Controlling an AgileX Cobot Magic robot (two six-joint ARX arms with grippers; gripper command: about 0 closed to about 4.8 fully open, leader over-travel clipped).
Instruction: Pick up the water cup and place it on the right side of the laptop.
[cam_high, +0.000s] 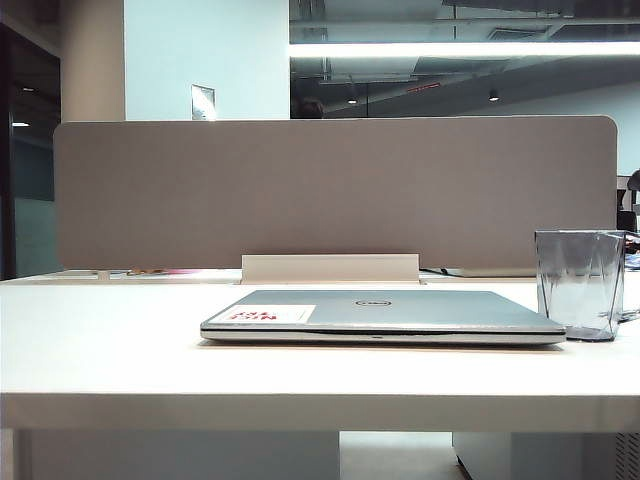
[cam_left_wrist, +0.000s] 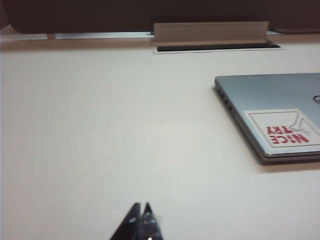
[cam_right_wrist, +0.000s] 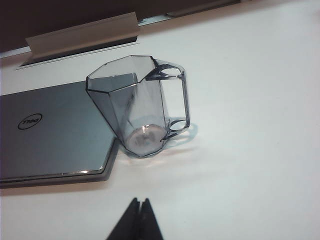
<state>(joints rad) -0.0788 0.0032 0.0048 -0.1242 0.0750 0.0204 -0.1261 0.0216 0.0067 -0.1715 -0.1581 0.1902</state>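
right tool (cam_right_wrist: 138, 202): tips pressed together, nothing in it. It hangs over bare worktop (cam_right_wrist: 250, 150), a bit short of the cup and apart from it.

left tool (cam_left_wrist: 141, 207): same deal, tips together and holding nothing. It's over an open patch of worktop, well apart from the laptop's stickered corner.

cup (cam_right_wrist: 137, 107): see-through, grey-blue tint, faceted sides, with a handle on the side facing away from the laptop. Standing upright on the worktop, right up against the laptop's right edge near the front corner. Can't tell if it's actually touching. Looks empty to me. In the exterior view it (cam_high: 579, 284) sits just off the right end of the laptop.

laptop (cam_high: 380, 315): thin, silver-grey, lid shut, lying flat in the middle of the worktop. Oval logo (cam_right_wrist: 29, 121) on the lid.

sticker (cam_left_wrist: 285, 128): white with red lettering, on the lid near the front left corner.

divider (cam_high: 335, 190): grey panel standing along the back of the worktop.

cable flap (cam_high: 330, 268): pale raised strip behind the laptop, at the foot of the divider.
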